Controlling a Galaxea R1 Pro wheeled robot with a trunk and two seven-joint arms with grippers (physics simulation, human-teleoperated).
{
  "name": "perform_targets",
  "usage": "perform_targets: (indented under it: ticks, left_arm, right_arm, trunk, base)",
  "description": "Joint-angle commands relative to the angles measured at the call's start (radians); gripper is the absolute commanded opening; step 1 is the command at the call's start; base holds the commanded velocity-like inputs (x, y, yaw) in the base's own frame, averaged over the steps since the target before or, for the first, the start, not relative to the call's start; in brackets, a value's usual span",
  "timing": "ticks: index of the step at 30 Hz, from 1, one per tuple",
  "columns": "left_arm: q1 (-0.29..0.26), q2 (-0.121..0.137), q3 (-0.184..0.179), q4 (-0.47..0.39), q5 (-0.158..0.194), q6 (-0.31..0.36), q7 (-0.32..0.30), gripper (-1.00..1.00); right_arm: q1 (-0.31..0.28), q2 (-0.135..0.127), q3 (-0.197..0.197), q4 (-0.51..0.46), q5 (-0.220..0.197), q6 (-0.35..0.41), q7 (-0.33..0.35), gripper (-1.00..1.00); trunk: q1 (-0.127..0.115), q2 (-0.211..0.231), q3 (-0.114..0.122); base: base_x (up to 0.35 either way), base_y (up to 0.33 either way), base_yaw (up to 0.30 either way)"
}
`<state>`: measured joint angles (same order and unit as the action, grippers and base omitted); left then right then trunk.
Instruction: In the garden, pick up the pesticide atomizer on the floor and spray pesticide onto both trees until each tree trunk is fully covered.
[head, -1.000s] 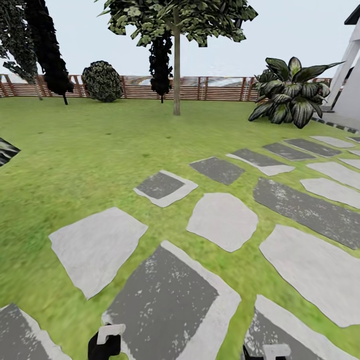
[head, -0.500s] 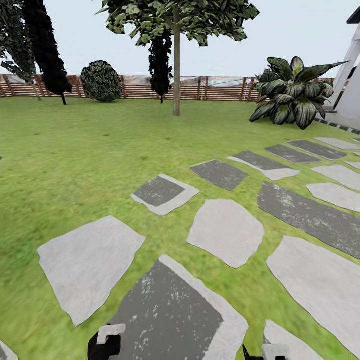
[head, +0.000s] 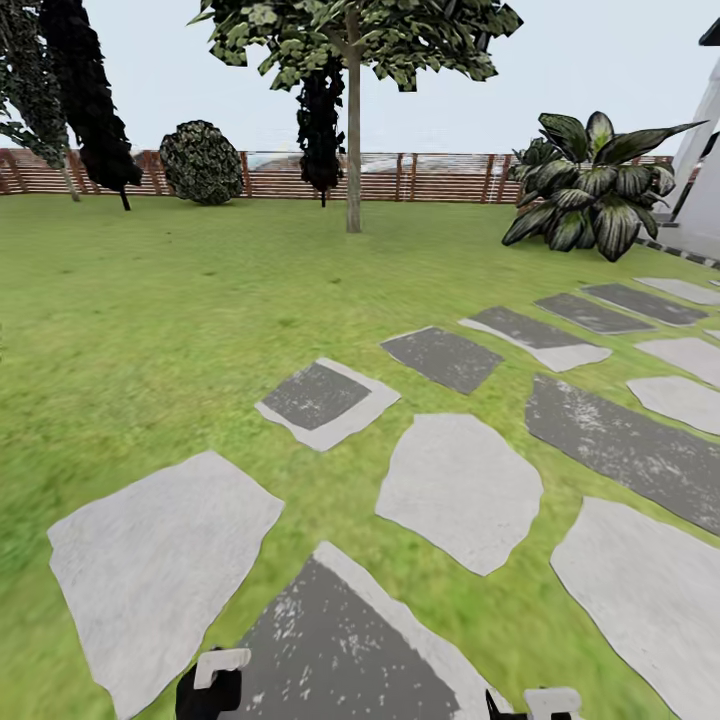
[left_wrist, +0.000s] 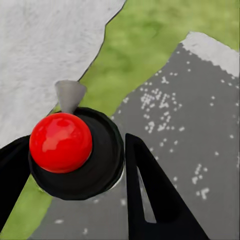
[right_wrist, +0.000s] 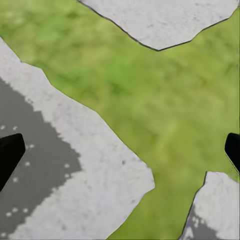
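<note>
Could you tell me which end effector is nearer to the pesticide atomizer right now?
Left. The left end effector is shut on the pesticide atomizer, fingers on either side of it. The right end effector hangs open over grass and stepping stones, holding nothing.

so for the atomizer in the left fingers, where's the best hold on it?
As now: the dark round body, below the red top and grey nozzle. The left fingers flank the atomizer from its sides, leaving the nozzle free to point forward. The trigger's position can't be seen.

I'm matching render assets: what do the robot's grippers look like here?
The left gripper has smooth, matte black, wedge-shaped tapering fingers. The right gripper shows black fingertips. In the head view, each arm end carries a white block.
</note>
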<state>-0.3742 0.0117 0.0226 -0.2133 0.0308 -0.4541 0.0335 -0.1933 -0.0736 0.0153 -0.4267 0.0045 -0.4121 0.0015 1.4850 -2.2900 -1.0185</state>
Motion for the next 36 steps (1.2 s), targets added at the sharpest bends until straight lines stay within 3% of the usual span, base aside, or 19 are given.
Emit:
perform_targets:
  ticks: [1, 36]
  left_arm:
    - [0.0, 0.0, 0.0, 0.0, 0.0, 0.0, 0.0, -1.0]
    - [0.0, 0.002, 0.0, -0.002, 0.0, 0.0, 0.0, -1.0]
  right_arm:
    - [0.0, 0.0, 0.0, 0.0, 0.0, 0.0, 0.0, 1.0]
    - [0.0, 0.002, 0.0, 0.003, 0.0, -0.001, -0.003, 1.0]
  trunk:
    - [0.0, 0.0, 0.0]
    - [0.0, 0.0, 0.0]
  base:
    - [0.341, 0.0, 0.0]
    - [0.341, 0.0, 0.0]
